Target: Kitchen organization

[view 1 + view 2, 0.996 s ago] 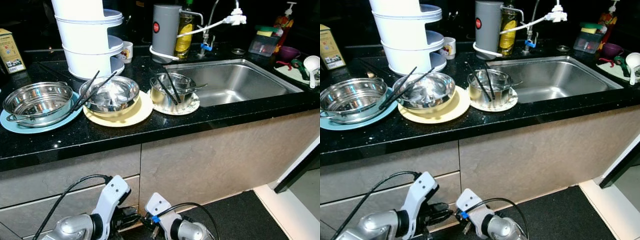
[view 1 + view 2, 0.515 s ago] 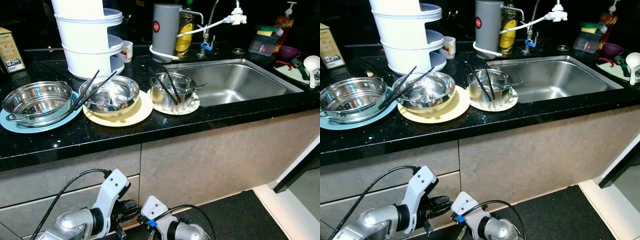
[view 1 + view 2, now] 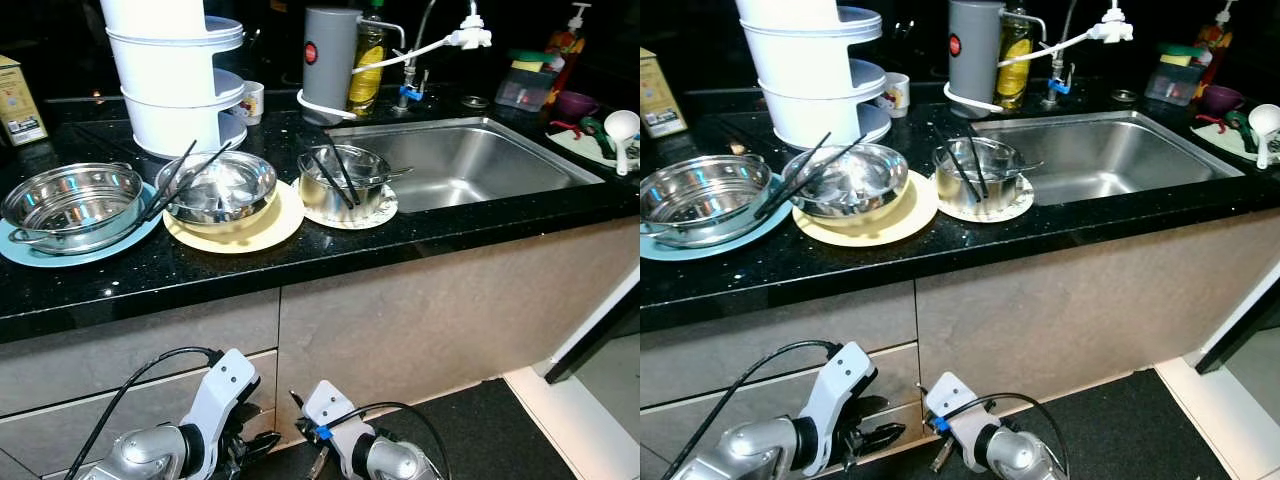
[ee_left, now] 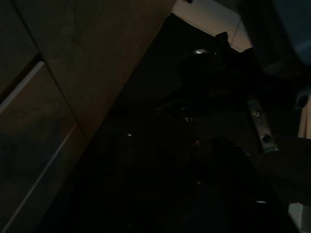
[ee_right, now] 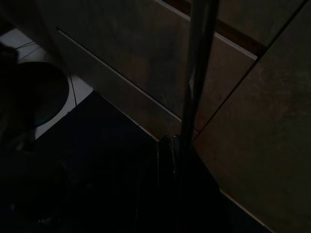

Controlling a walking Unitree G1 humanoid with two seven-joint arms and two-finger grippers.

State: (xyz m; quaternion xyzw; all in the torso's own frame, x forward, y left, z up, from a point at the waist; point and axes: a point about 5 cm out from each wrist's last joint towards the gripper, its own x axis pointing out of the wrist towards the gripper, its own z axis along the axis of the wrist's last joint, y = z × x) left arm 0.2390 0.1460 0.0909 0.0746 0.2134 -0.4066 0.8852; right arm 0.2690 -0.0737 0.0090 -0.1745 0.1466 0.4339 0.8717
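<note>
On the black counter point(image 3: 330, 245), a steel pot point(image 3: 72, 203) sits on a blue plate point(image 3: 30, 250). A steel bowl point(image 3: 222, 186) rests on a yellow plate point(image 3: 270, 225) with black chopsticks point(image 3: 185, 172) leaning in it. A smaller steel bowl point(image 3: 340, 180) on a patterned plate holds chopsticks and a spoon. Both arms hang low before the cabinet fronts. My left gripper point(image 3: 880, 433) has its black fingers apart and nothing between them. Beside it, my right gripper point(image 3: 939, 456) points at the floor. A thin shiny rod point(image 5: 197, 73) runs through the dark right wrist view.
The steel sink point(image 3: 470, 160) lies to the right, with a tap point(image 3: 440, 40) and a grey jug point(image 3: 330, 60) behind it. White stacked containers point(image 3: 175, 80) stand at the back left. A dark mat point(image 3: 480, 440) covers the floor.
Both arms have shifted a little low in front of the cabinet, and the right gripper has swung slightly to the right. The dishes on the counter have stayed put.
</note>
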